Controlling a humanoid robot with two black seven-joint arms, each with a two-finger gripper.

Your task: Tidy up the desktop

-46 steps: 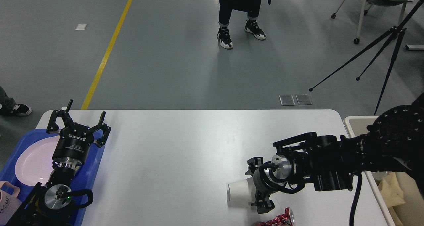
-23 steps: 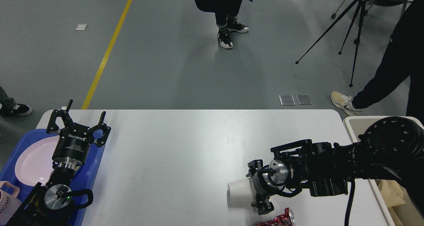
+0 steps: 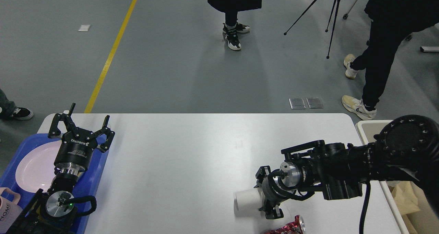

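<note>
The white desktop fills the lower half of the head view. A white paper cup lies on its side near the front right. My right gripper reaches in from the right, its two fingers pressed against the cup's near end, one on each side. My left gripper hovers open at the far left over the edge of a blue tray, holding nothing.
The tray holds a white plate and a pink mug. A crumpled red can lies just in front of the cup. A cream bin stands off the right edge. People and a tripod are beyond the table.
My right gripper's fingers have drawn closer together around the cup, which shifted slightly left. A person carrying the tripod has walked in at the top right. The left arm is still.
</note>
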